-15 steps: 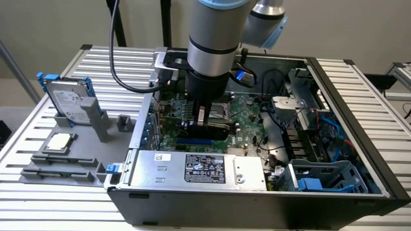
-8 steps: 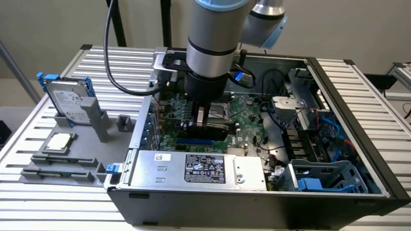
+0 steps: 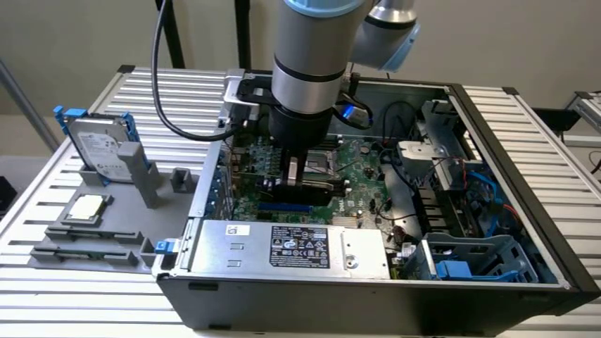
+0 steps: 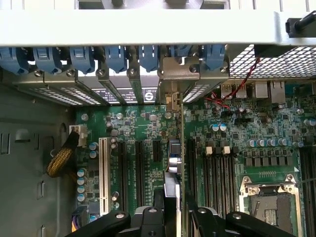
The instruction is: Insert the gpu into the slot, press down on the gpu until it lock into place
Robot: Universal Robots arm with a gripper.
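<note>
The gripper (image 3: 302,182) pinched the gpu (image 3: 319,191) by its top, jaws pressed against both faces, likely so its connector edge could meet the blue slot (image 3: 281,209) just beneath (whether it was seated I could not tell). The computer case (image 3: 376,303) held the motherboard (image 3: 362,169), a silver power supply (image 3: 291,246) and a blue drive cage (image 3: 469,257)

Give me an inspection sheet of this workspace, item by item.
Surface: slatted metal table, open computer case on it.
Job's things: gpu upright above blue slot; seating cannot be told.
Clutter: hard drive, processor chip, power-supply box.
Grippers: pincer shut on gpu.
Cables: black cable hanging from arm; red wires in case.
Surroundings: plain wall.
</note>
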